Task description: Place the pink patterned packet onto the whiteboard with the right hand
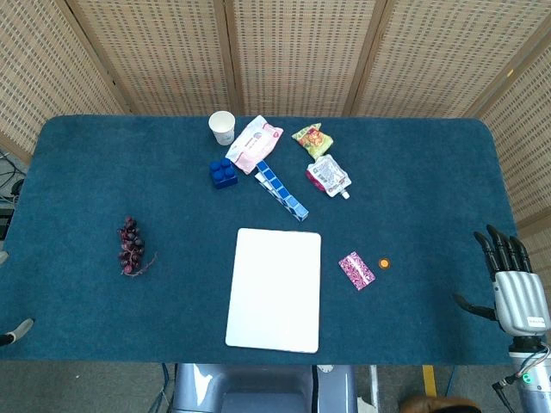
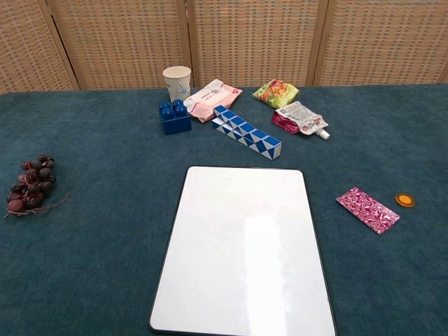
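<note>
My right hand (image 1: 519, 288) at near right bench edge, fingers (image 1: 502, 249) straight and spread, gripping nothing; head view only, chest view misses it. Left hand: only grey tip (image 1: 19, 329) at near left edge, can't tell fingers' state. Whiteboard (image 2: 245, 245) nearest me, bare. Pink patterned packet (image 2: 367, 209) flat on bench (image 2: 105, 266) just right of whiteboard, apart from it; orange disc (image 2: 404, 200) beside it. Grapes (image 2: 31, 185) left. Farther: blue-white folding strip (image 2: 246, 132), blue block (image 2: 174, 117), wipes pack (image 2: 212, 99), spout pouch (image 2: 301, 117), snack bag (image 2: 276, 92). Paper cup (image 2: 178, 83) farthest; inside not visible.
</note>
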Controlling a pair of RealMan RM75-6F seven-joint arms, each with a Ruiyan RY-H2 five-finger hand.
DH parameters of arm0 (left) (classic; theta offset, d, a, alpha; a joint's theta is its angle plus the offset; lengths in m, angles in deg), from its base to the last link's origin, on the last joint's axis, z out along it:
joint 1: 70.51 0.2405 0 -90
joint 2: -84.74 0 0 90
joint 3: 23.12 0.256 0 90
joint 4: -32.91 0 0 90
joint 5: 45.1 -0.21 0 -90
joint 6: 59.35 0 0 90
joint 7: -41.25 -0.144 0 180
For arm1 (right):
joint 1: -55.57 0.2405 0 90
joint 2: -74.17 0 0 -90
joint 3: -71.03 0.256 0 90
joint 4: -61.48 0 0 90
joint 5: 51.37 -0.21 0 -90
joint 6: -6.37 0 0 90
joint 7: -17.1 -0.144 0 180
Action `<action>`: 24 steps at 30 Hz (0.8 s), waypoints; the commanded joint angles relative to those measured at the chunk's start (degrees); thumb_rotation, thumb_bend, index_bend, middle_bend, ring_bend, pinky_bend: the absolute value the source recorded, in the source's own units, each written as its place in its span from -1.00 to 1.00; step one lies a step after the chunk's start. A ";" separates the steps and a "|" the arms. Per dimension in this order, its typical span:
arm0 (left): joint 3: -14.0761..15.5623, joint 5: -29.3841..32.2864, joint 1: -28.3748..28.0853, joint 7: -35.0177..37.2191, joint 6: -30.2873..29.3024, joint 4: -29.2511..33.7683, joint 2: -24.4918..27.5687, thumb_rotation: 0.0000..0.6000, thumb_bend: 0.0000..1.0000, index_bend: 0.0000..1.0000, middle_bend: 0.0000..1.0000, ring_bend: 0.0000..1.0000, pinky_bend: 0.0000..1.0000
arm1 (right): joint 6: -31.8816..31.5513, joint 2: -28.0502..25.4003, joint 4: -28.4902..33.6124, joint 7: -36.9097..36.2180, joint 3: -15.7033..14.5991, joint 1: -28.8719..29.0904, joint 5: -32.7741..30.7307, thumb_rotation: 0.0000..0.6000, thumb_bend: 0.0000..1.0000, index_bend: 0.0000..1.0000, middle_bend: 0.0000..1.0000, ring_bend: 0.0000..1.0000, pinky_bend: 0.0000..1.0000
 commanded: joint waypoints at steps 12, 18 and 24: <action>-0.21 0.79 -0.43 -0.25 0.99 -0.08 -0.18 1.00 -1.00 -1.00 -1.00 -1.00 -1.00 | 7.03 -1.31 -0.26 -1.57 -1.72 4.20 4.00 1.00 -1.00 -1.00 -1.00 -1.00 -1.00; -0.43 1.67 -0.96 -1.62 2.01 0.06 -0.70 1.00 -1.00 -1.00 -1.00 -1.00 -1.00 | 20.10 -4.29 -0.52 -5.51 -1.46 14.53 9.24 1.00 -1.00 -0.98 -1.00 -1.00 -1.00; -1.13 4.01 -1.67 -2.63 3.37 -0.10 -1.27 1.00 -1.00 -1.00 -1.00 -1.00 -1.00 | 30.19 -3.66 0.02 -3.00 0.48 22.27 7.69 1.00 -1.00 -0.93 -1.00 -1.00 -1.00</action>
